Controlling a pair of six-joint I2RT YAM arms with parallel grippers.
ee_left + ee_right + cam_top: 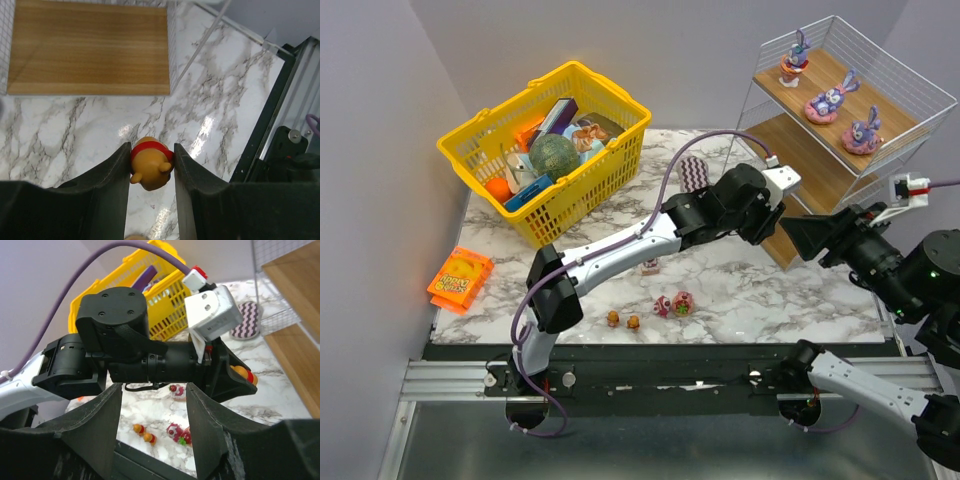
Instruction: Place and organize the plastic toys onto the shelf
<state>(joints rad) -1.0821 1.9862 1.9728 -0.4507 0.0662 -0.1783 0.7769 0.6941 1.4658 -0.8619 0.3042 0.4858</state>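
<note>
My left gripper (150,167) is shut on a tiny orange bear (150,162) with a red shirt, held above the marble just in front of the shelf's low wooden board (90,47). In the top view that gripper (778,228) is at the foot of the shelf (905,120). Three purple bunnies (827,100) stand on its top board. Two orange bears (623,320) and two pink/red toys (673,304) lie near the table's front edge, and a third pink one (649,266) lies farther back. My right gripper (152,410) is open and empty, facing the left wrist from the right (810,238).
A yellow basket (545,145) full of items stands at the back left. A flat orange packet (460,278) lies at the left edge. A purple zigzag pad (693,172) lies between the basket and the shelf. The two grippers are close together by the shelf.
</note>
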